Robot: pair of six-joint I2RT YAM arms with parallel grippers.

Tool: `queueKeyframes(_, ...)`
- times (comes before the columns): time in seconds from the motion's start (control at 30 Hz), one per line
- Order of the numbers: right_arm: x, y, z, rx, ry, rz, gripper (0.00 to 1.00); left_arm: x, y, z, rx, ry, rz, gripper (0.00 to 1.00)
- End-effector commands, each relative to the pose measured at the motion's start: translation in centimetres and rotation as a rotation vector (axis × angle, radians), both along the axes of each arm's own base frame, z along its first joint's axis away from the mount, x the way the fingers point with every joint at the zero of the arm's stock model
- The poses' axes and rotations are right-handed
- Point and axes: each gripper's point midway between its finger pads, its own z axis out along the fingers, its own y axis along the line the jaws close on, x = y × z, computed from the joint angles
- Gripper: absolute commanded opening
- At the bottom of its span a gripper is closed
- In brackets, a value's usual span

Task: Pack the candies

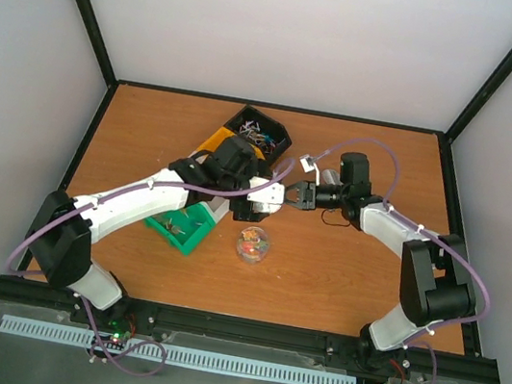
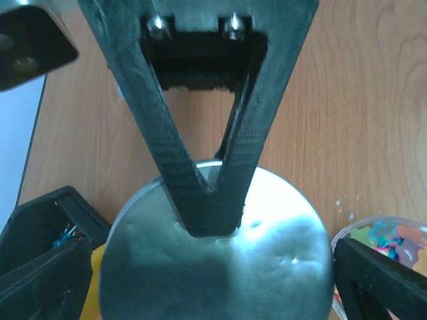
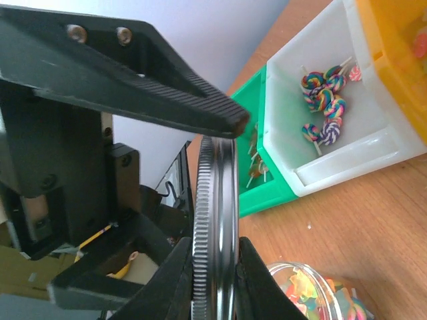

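Here, both grippers (image 1: pixel 285 195) meet above the wooden table (image 1: pixel 340 274).

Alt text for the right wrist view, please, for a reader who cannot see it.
The right gripper pinches a round metal lid edge-on between its black fingers. Behind it stand a white bin of swirled lollipops and a green bin, with a clear jar of candies below on the wooden table.

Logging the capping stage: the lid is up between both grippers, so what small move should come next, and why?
Probably close the open left gripper around the lid to take it over: the right gripper pinches it beside the left gripper, and the candies sit uncovered nearby.
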Motion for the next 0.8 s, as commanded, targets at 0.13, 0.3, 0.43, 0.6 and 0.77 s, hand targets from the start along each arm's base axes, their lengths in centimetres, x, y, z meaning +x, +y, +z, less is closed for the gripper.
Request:
queueKeyframes(0.13, -0.6, 0.5, 0.6, 0.021, 0.003, 0.035, 0.03, 0.5, 0.5, -0.3, 0.047, -0.073, 0.000, 0.99)
queueKeyframes(0.3, -0.6, 0.5, 0.3, 0.019, 0.022, 0.031, 0.03, 0.5, 0.4, -0.3, 0.044, -0.082, -0.006, 0.91)
queueKeyframes(0.43, -0.6, 0.6, 0.0, 0.017, 0.041, 0.031, 0.03, 0.8, 0.3, 0.0, 0.027, -0.092, 0.005, 0.91)
queueKeyframes(0.6, -0.5, 0.6, -0.4, 0.014, 0.057, 0.033, 0.03, 1.2, 0.3, 0.3, 0.020, -0.112, 0.020, 0.92)
queueKeyframes(0.77, -0.5, 0.6, -0.5, 0.014, 0.062, 0.035, 0.03, 1.1, -0.1, 0.7, 0.004, -0.107, 0.014, 1.00)
